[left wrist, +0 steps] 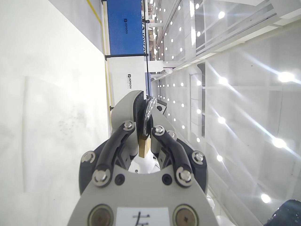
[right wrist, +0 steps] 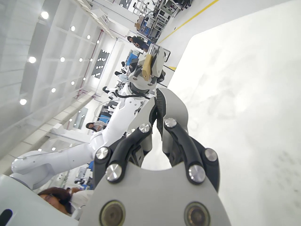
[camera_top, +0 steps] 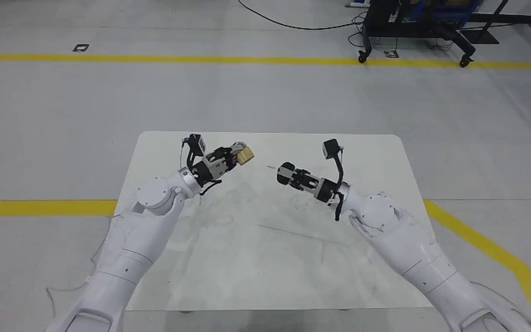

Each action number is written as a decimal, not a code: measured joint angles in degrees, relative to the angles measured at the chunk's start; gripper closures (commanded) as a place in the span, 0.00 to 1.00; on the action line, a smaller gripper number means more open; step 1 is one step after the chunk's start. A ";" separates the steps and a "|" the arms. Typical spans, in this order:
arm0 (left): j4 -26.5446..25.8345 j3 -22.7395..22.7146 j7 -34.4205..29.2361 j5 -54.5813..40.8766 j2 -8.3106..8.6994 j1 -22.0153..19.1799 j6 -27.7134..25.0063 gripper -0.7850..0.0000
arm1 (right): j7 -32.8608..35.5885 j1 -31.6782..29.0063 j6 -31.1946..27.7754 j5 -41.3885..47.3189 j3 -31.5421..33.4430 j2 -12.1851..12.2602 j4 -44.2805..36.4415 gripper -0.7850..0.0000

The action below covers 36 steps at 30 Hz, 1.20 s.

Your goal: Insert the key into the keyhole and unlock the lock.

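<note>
My left gripper (camera_top: pixel 232 155) is shut on a brass padlock (camera_top: pixel 244 153), held above the far middle of the white table (camera_top: pixel 274 266). In the left wrist view the brass body (left wrist: pixel 144 148) sits between the fingers and the silver shackle (left wrist: pixel 149 112) is pinched by the pads. My right gripper (camera_top: pixel 283 173) faces it from a short gap away and is shut, with a thin key tip (camera_top: pixel 270 168) poking out towards the padlock. In the right wrist view the shut gripper (right wrist: pixel 157 102) points at the padlock (right wrist: pixel 147 68), and the key is hidden between the pads.
Both arms hover over the far half of the table. Beyond the table lies a grey floor with a yellow line (camera_top: pixel 249 60), and a wheeled stand (camera_top: pixel 415 33) far off at the back right.
</note>
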 measured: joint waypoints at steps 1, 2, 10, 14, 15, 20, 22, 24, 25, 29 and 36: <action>0.30 0.40 0.19 0.31 -0.17 -0.18 -0.55 1.00 | -0.99 -0.41 0.71 0.39 -0.54 -0.29 -0.55 1.00; 0.53 0.79 0.46 0.80 -0.33 -0.36 -1.19 1.00 | -2.15 -0.85 1.26 0.89 -0.99 -0.59 -1.14 1.00; 2.45 2.60 6.97 5.35 -1.53 -1.77 -4.95 1.00 | -16.87 -5.77 5.20 -0.59 -1.72 -2.14 -6.93 1.00; 3.23 3.03 6.86 5.55 -1.92 -2.02 -4.76 1.00 | -19.12 -6.55 6.36 -0.96 -1.07 -2.53 -8.12 1.00; 3.43 3.14 6.71 5.52 -2.02 -2.09 -4.54 1.00 | -19.56 -6.51 6.57 -1.70 -0.84 -2.63 -8.11 1.00; 4.67 3.21 5.94 4.88 -2.40 -2.59 -3.19 1.00 | -21.96 -6.60 6.84 -6.61 -0.63 -3.11 -8.29 1.00; 5.02 3.11 5.68 4.20 -2.57 -2.68 -2.95 1.00 | -22.62 -6.88 7.37 -8.04 -0.90 -3.39 -8.56 1.00; 5.34 3.09 5.25 3.82 -2.72 -2.74 -2.71 1.00 | -22.67 -7.05 8.17 -8.52 -1.24 -3.71 -8.71 1.00; 5.48 3.12 4.97 3.67 -2.79 -2.80 -2.51 1.00 | -22.66 -7.04 8.48 -8.65 -1.34 -3.85 -8.70 1.00; 6.17 3.40 3.93 3.31 -3.13 -3.14 -1.84 1.00 | -22.68 -6.78 9.34 -8.87 -1.56 -4.46 -8.29 1.00; 7.42 3.39 2.77 2.74 -3.64 -3.67 -1.98 1.00 | -22.65 -5.76 10.83 -8.84 -2.15 -5.75 -6.10 1.00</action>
